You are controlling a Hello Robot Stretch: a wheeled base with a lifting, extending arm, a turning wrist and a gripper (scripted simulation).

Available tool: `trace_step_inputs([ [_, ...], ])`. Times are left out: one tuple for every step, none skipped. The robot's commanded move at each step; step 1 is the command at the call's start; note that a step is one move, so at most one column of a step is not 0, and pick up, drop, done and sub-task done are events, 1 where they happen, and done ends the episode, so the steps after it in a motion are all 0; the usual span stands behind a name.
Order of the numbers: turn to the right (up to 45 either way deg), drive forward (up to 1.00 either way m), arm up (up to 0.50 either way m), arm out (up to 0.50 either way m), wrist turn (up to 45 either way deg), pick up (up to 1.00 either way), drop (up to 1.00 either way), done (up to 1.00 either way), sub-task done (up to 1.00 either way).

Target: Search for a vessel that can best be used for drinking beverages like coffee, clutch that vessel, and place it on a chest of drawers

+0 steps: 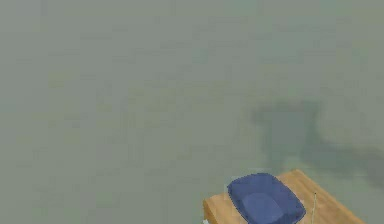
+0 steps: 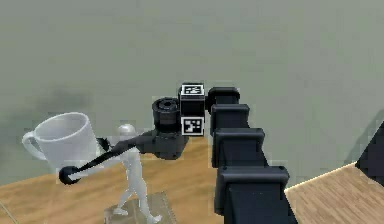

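Lower right of the forward view: wooden top [image 1: 325, 195] bearing a blue rounded object [image 1: 265, 198], with grey wall behind. Left of the arm side view: white mug [image 2: 60, 140] held at the gripper's [image 2: 70, 176] far end, clear above a wooden surface [image 2: 40, 200]. White figurine [image 2: 132, 185] stands at centre on that surface. Dark arm [image 2: 240, 150] rises right of centre.

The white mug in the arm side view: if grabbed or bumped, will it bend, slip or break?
Probably stiff: the white mug has thick, even walls like ceramic, so it should not bend but could chip if dropped. Its smooth side looks slippery for thin fingers; the handle may offer surer purchase. Round, it would likely roll on its side.
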Motion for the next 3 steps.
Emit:
trace_step_inputs([
  [0.0,0.0,-0.26,0.0,0.0,0.0,0.0,0.0,0.0],
  [0.0,0.0,0.0,0.0,0.0,0.0,1.0,0.0,0.0],
  [0.0,0.0,0.0,-0.1,0.0,0.0,0.0,0.0,0.0],
])
